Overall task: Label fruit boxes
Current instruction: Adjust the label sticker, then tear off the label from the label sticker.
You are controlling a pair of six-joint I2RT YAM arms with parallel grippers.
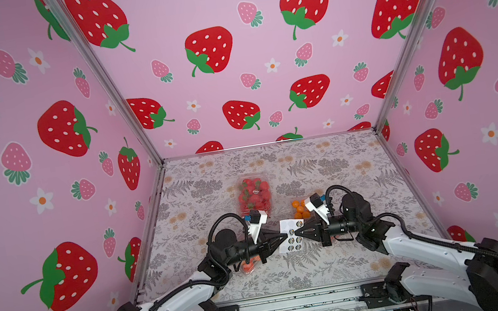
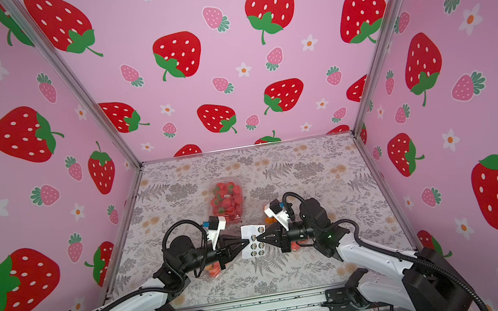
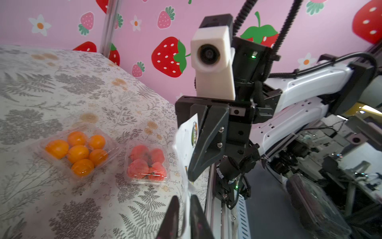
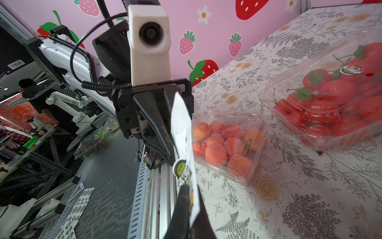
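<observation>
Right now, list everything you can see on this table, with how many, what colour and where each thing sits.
Large clear plastic punnet of strawberries: one, red, far middle, round sticker on lid.
Small clear plastic punnet of oranges: one, orange, behind the right gripper.
Large clear plastic punnet of peach-pink round fruits: one, under the left arm.
Small clear plastic punnet of peach-pink fruits: one, beside the oranges, under the right arm.
White sheet of round dark stickers: one, held off the table.
Floral-print tabletop: one, grey-white.
Left gripper: black, closing on the sheet.
Right gripper: black, shut on the sheet.
</observation>
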